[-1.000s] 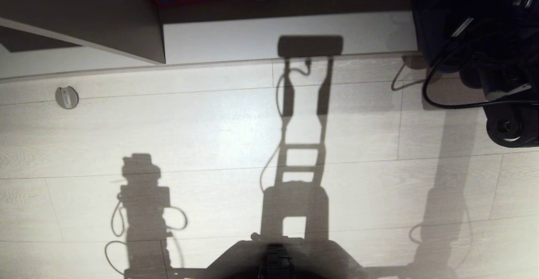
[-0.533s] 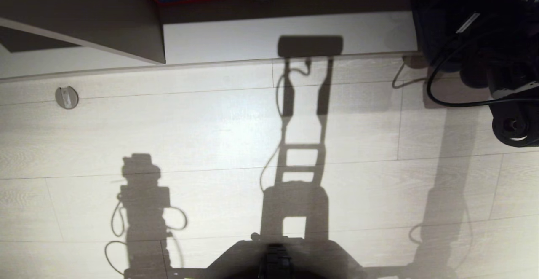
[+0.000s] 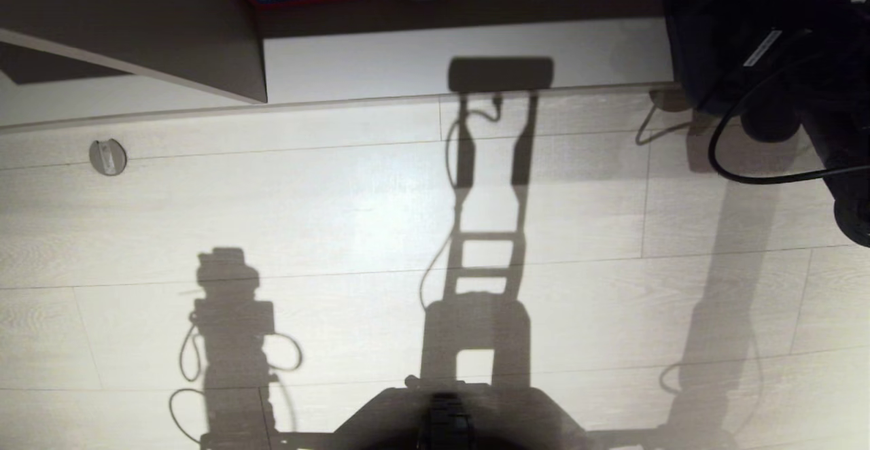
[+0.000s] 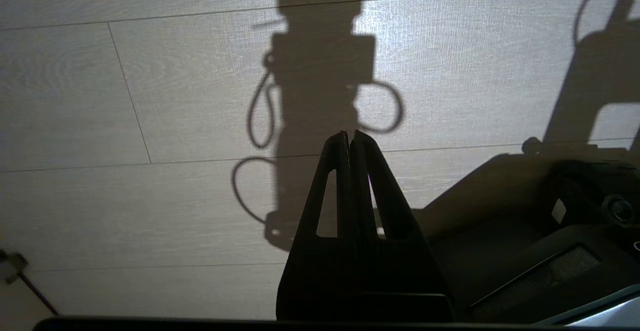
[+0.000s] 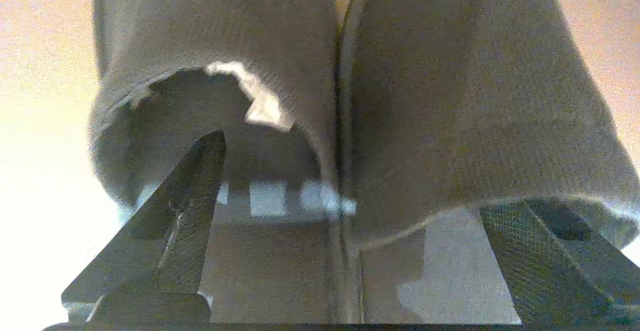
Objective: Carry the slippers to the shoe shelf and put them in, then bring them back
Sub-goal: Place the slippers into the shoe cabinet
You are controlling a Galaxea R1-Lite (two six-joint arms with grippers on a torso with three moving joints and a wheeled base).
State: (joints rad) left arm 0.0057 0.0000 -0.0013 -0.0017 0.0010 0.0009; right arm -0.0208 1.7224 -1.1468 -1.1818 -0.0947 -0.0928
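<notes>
Pale plank floor [image 3: 340,219] under robot shadows.

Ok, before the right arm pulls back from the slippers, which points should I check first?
1. Right pincer open: ok, its fingers stand wide apart.
2. Slippers lying together: ok, side by side and touching.
3. Fingers clear of the slippers: not ok, one tip seems to sit in a slipper's mouth.
4. Slippers inside the shoe shelf: cannot tell; in the head view the arm hides that corner.
5. Left pincer out of the way: ok, shut, above the floor.
</notes>
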